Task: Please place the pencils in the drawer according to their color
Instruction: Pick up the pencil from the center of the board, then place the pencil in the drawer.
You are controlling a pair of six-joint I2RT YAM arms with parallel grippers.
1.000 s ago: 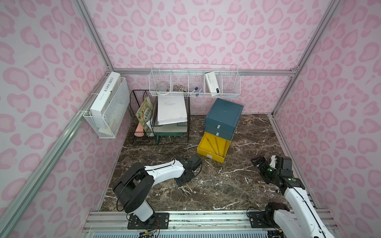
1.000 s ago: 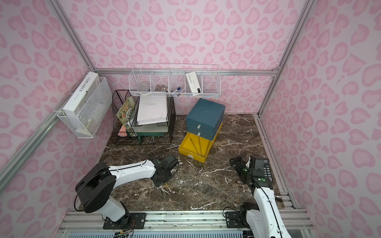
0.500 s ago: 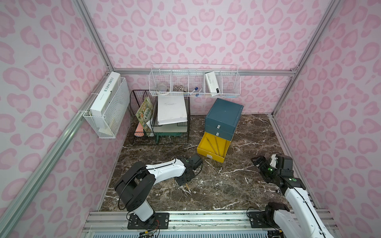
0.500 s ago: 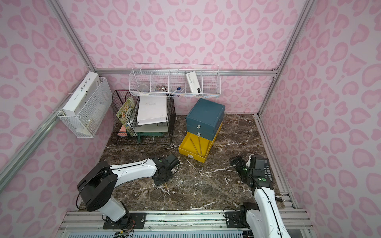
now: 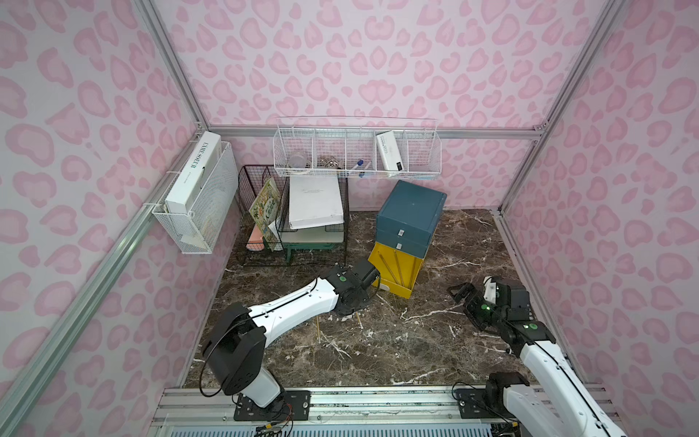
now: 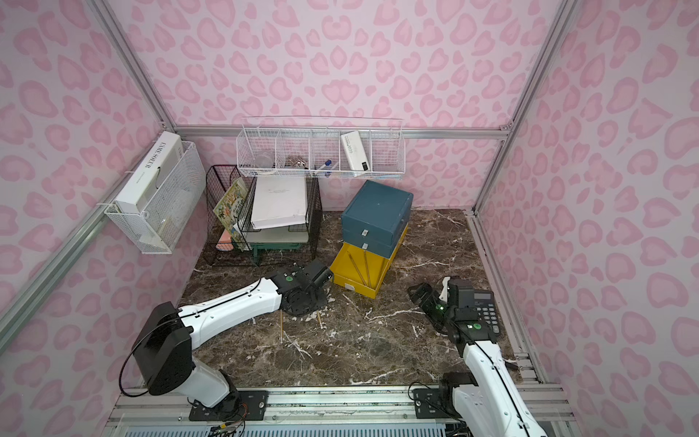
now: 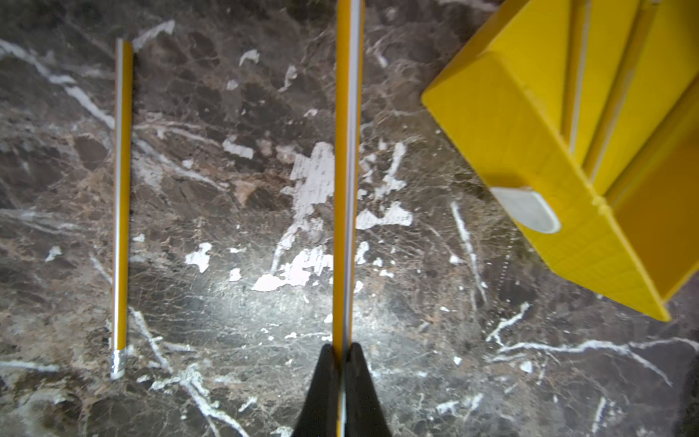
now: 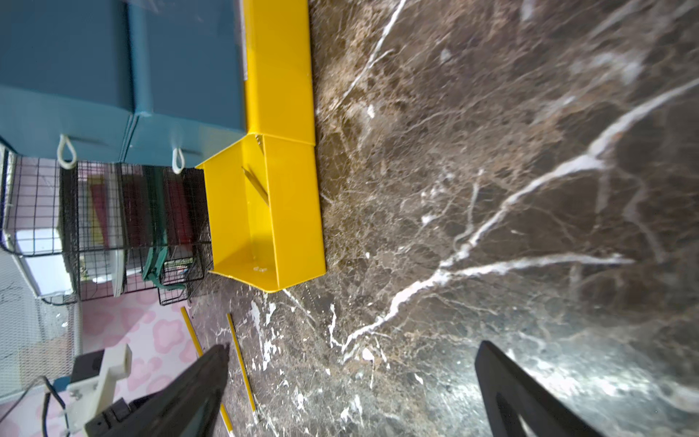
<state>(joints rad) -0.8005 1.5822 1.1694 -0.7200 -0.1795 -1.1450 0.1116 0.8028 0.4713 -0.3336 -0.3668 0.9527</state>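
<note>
The drawer cabinet is dark teal, and its lowest yellow drawer is pulled out with yellow pencils lying inside. My left gripper is shut on a yellow pencil, held just above the marble floor beside the drawer's front corner. Another yellow pencil lies loose on the floor parallel to it. In both top views pencil ends stick out from under the left wrist. My right gripper stands open and empty near the right wall.
A black wire file rack with books stands left of the cabinet. A white wire basket hangs on the back wall and another on the left wall. A black calculator sits by the right arm.
The left wrist has edged slightly toward the yellow drawer with the pencil still gripped. The right arm has shifted slightly to the left.
</note>
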